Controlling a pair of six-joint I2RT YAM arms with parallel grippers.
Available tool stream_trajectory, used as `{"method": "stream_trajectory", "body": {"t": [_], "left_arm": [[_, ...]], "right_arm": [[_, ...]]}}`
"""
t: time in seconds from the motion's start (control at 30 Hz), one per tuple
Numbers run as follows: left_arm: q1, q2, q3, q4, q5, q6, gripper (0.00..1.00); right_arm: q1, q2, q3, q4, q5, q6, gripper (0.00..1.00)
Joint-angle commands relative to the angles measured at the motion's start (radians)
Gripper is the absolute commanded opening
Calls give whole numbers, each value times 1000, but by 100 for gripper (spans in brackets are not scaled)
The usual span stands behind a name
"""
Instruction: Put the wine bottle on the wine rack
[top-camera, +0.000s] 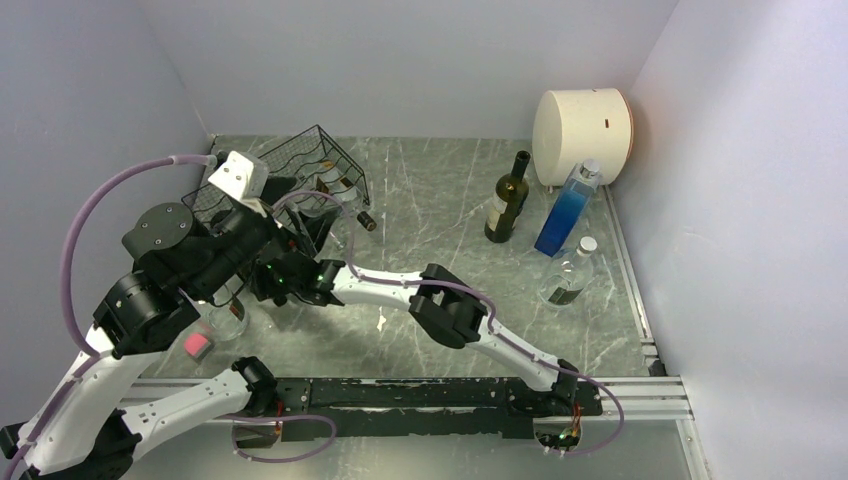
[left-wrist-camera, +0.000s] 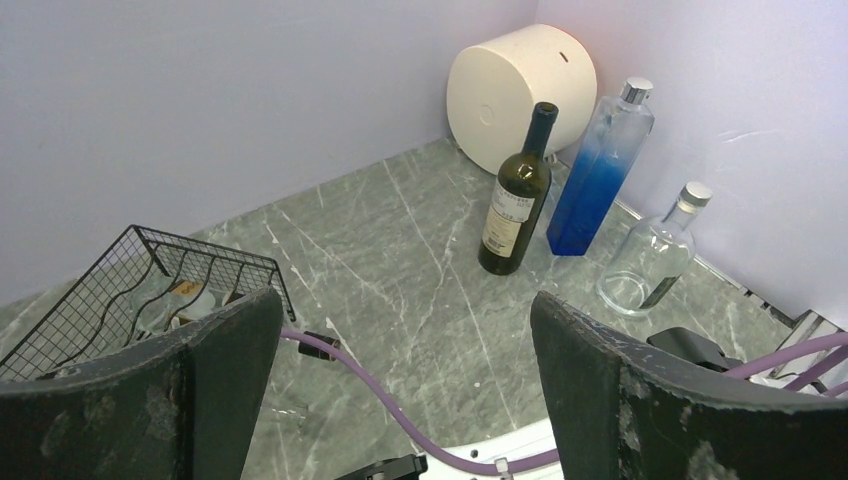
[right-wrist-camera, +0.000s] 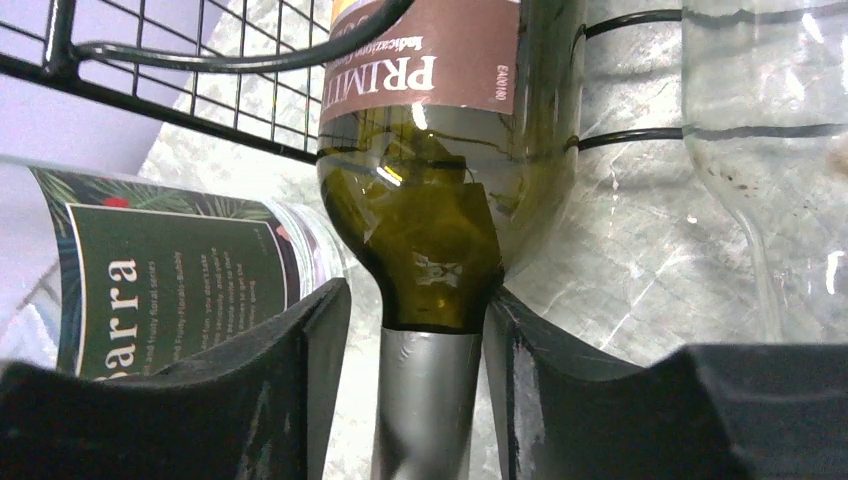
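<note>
The black wire wine rack (top-camera: 300, 160) stands at the back left; it also shows in the left wrist view (left-wrist-camera: 120, 290) and its wires cross the right wrist view (right-wrist-camera: 200, 60). A green wine bottle (right-wrist-camera: 430, 220) with a brown label and silver neck foil lies in the rack. My right gripper (right-wrist-camera: 415, 292) is open around its neck: the right finger touches it, the left stands off with a gap. In the top view the right gripper (top-camera: 285, 265) is mostly hidden under the left arm. My left gripper (left-wrist-camera: 405, 300) is open and empty, raised near the rack (top-camera: 262, 205).
A clear bottle with a green label (right-wrist-camera: 170, 280) stands beside the rack, and another clear bottle (right-wrist-camera: 760, 150) lies beside the green one. At the back right stand a dark wine bottle (top-camera: 507, 198), a blue bottle (top-camera: 568, 212), a clear bottle (top-camera: 570, 275) and a cream cylinder (top-camera: 580, 122).
</note>
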Motion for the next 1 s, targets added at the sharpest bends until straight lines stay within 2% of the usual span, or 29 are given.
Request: {"method": "stream_trajectory", "body": {"t": [0.0,0.2,0.27,0.37,0.57,0.77,0.97], "left_arm": [[4,-8,21,13,36,-24,98],[3,-12,18,8,40,-35,97],[4,-11,18,7,42,-39,98],[3,-9,20,5,41,-44,98],[4,-10,18,4,40,-49,98],[3,-14,20,3,36,-47,98],[4,-13,32,-9,9,-38,98]], "right_arm": [[1,24,28,73,13,10,55],[-1,19,-1,106,25,17,56],[-4,13,-20,142,14,20,51],[-13,5,-60,225,-17,45,50],[-17,1,-76,266,-5,27,59],[-17,-84,-180,325,1,11,70],[-16,-148,-211,250,86,7,73]]}}
